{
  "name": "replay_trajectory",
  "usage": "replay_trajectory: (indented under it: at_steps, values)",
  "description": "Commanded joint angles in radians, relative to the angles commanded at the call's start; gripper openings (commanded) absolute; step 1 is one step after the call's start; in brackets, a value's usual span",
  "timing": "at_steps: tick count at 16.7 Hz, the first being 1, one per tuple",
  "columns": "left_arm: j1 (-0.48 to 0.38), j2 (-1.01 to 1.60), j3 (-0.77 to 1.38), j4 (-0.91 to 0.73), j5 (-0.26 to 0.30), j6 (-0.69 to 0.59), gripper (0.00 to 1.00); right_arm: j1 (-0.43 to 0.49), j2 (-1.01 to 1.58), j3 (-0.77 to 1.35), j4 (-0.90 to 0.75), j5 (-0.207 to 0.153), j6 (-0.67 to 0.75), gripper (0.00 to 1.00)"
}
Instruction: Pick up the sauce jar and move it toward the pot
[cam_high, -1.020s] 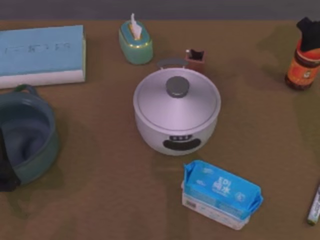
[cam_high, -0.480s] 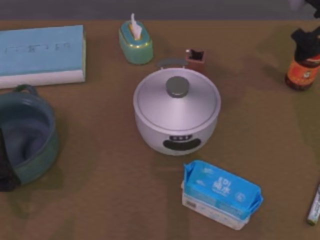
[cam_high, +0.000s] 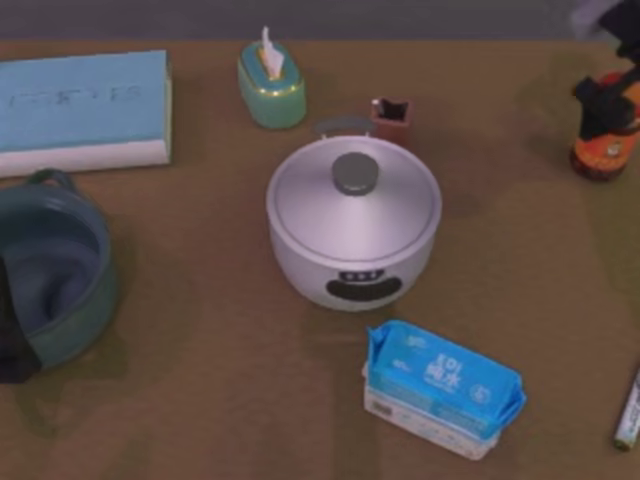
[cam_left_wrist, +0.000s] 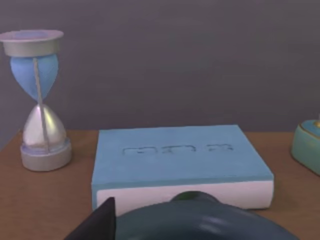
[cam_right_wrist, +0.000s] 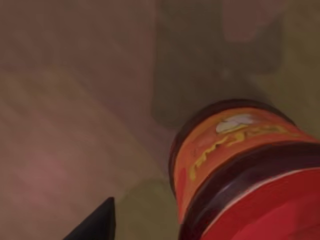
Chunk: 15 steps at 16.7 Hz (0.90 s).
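Right hand is down over the sauce jar at the far right of the counter, its dark fingers wrapped across the jar's top; how tightly they close, I cannot tell; in the right wrist view the jar fills the lower right of the frame, red cap nearest, orange label below it, one dark fingertip off to its side. The jar is well apart from the pot, which sits lidded at the counter's middle. Left hand is parked at the left edge beside the teal basin.
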<state>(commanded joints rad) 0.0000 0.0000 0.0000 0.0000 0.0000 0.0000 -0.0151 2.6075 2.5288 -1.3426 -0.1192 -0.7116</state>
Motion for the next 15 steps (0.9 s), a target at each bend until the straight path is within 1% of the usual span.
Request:
replay_trajectory:
  at_steps: [3, 7, 15]
  values:
    - [0.000, 0.000, 0.000, 0.000, 0.000, 0.000, 1.00, 0.003, -0.007, -0.078, 0.075, 0.000, 0.003, 1.00]
    - [0.000, 0.000, 0.000, 0.000, 0.000, 0.000, 1.00, 0.003, -0.007, -0.083, 0.080, 0.000, 0.003, 1.00]
    - [0.000, 0.000, 0.000, 0.000, 0.000, 0.000, 1.00, 0.003, -0.007, -0.083, 0.080, 0.000, 0.003, 0.40]
